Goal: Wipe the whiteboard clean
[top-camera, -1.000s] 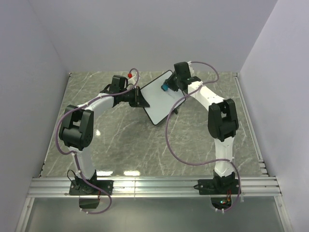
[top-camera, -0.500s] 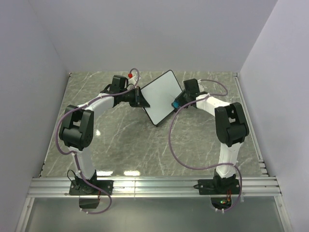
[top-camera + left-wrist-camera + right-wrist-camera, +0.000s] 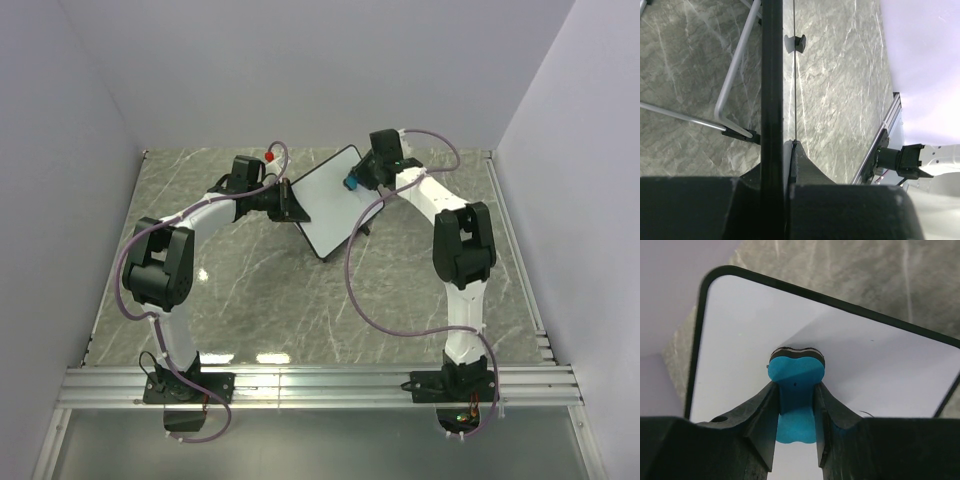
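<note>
The whiteboard (image 3: 322, 208) is held tilted above the marble table, its white face towards the right arm. My left gripper (image 3: 291, 201) is shut on its left edge; in the left wrist view the black frame (image 3: 772, 75) runs edge-on between the fingers (image 3: 782, 152). My right gripper (image 3: 354, 183) is shut on the blue eraser (image 3: 349, 185). In the right wrist view the eraser (image 3: 796, 375) presses its dark felt end against the board (image 3: 740, 330) near its upper corner. The board face looks white, with a thin dark mark (image 3: 867, 413) beside my right finger.
A small red-tipped object (image 3: 269, 156) sits on top of the left gripper's wrist by the cable. The board's wire stand legs (image 3: 732, 85) and a black foot (image 3: 794, 43) hang over the table. Aluminium rails (image 3: 320, 385) run along the near edge.
My right gripper swept the eraser down to the board's right edge, then back up to the upper part of the board. The left gripper and board stayed put.
</note>
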Tool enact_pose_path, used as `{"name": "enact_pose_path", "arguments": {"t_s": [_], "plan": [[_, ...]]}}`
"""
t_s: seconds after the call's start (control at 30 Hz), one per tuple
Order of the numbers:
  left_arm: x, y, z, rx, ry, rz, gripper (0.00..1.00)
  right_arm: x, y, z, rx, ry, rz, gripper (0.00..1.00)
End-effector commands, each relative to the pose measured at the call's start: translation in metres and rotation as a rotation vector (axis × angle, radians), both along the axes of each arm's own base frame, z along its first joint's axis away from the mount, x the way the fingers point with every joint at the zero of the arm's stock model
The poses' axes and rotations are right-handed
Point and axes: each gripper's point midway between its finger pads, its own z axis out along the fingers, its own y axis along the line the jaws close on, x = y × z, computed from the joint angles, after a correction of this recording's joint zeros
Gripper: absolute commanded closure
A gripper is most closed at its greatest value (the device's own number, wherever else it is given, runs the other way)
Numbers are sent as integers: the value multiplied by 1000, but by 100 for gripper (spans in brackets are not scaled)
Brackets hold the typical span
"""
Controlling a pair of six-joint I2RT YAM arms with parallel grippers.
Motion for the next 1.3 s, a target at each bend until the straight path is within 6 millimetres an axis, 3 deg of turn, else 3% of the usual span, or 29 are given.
{"name": "enact_pose_path", "arguments": {"t_s": [0.0, 0.1, 0.13, 0.2, 0.23, 0.3, 0.5, 0.67, 0.87, 0.97, 1.07, 1.2, 1.27], "plan": [[-20, -13, 15, -37, -6, -100, 100, 6, 31, 6, 55, -8, 30, 100], [-19, -13, 16, -38, -6, -101, 100, -1, 29, -2, 68, 6, 19, 100], [-19, -13, 15, -38, -4, -101, 100, -10, 24, -18, 53, 37, 10, 100], [-18, -13, 15, -36, -3, -100, 100, -20, 16, -24, 50, 52, -3, 100], [-19, -13, 15, -35, -3, -101, 100, -32, 4, -44, 42, 94, -23, 100], [-19, -13, 15, -35, -3, -101, 100, -53, -9, -63, 36, 140, -46, 100], [-19, -14, 11, -40, 10, -103, 100, -73, -20, -82, 19, 178, -43, 100], [-17, -15, 11, -41, 15, -103, 100, -70, -17, -83, 29, 175, -39, 100], [-14, -15, 11, -34, 8, -103, 100, -43, 2, -53, 61, 114, -19, 100], [-12, -15, 13, -30, 2, -102, 100, -16, 21, -20, 105, 42, 7, 100], [-9, -16, 13, -29, 2, -107, 100, -2, 33, 13, 141, -26, 34, 100], [-6, -17, 13, -21, 5, -115, 100, 0, 36, 41, 149, -78, 58, 100], [0, -16, 17, -11, -20, -115, 100, -2, 25, 52, 132, -96, 58, 100]]}}
